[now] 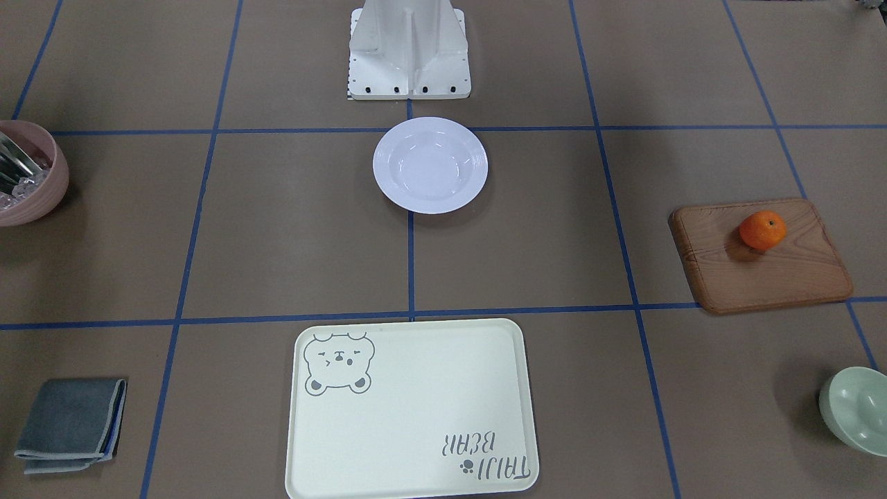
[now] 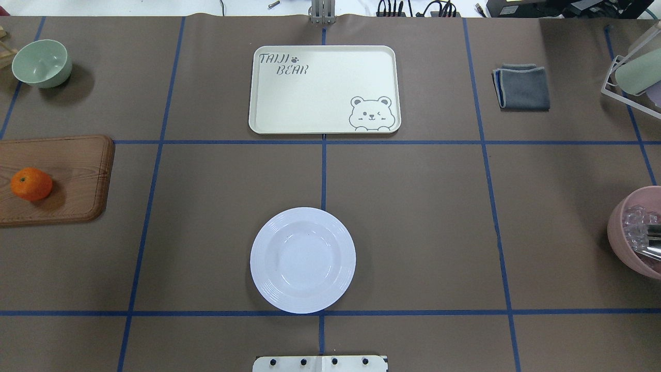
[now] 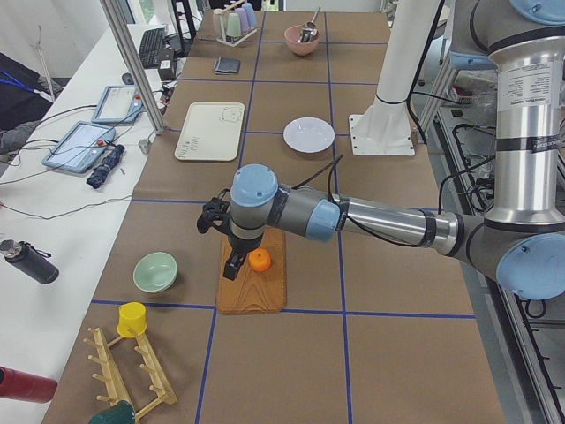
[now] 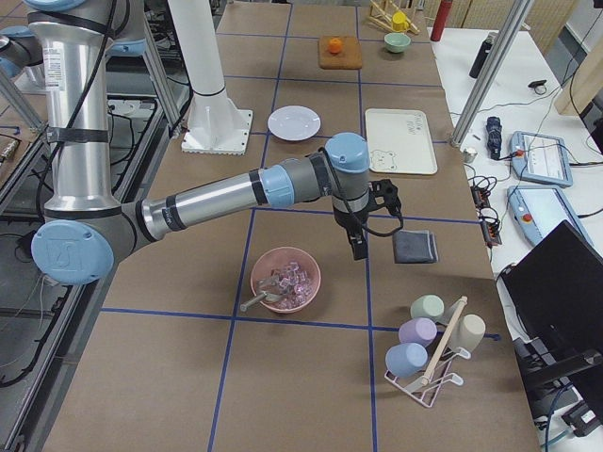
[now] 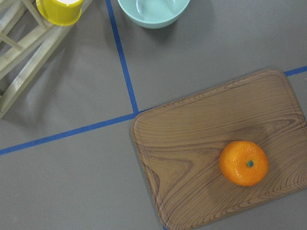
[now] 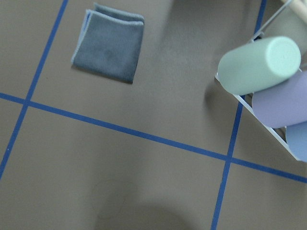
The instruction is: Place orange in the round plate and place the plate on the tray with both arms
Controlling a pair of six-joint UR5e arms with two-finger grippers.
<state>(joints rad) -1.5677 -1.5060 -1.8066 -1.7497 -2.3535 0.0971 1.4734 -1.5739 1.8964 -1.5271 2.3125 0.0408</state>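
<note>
The orange (image 1: 762, 230) lies on a brown wooden board (image 1: 762, 260) on my left side, also seen from the left wrist (image 5: 243, 163). The white round plate (image 2: 303, 260) sits empty near the robot base. At the far middle, the cream tray (image 2: 320, 98) with the bear drawing is empty. My left gripper (image 3: 231, 263) hangs above the board, just beside the orange (image 3: 259, 260); it is open. My right gripper (image 4: 359, 250) hovers over the table between a pink bowl and a grey cloth; it is open.
A pale green bowl (image 2: 41, 63) stands at the far left. On the right are a pink bowl (image 2: 638, 232) holding utensils, a folded grey cloth (image 2: 522, 87) and a wire rack of cups (image 6: 261, 64). A wooden rack with a yellow cup (image 5: 60, 9) is beyond the board.
</note>
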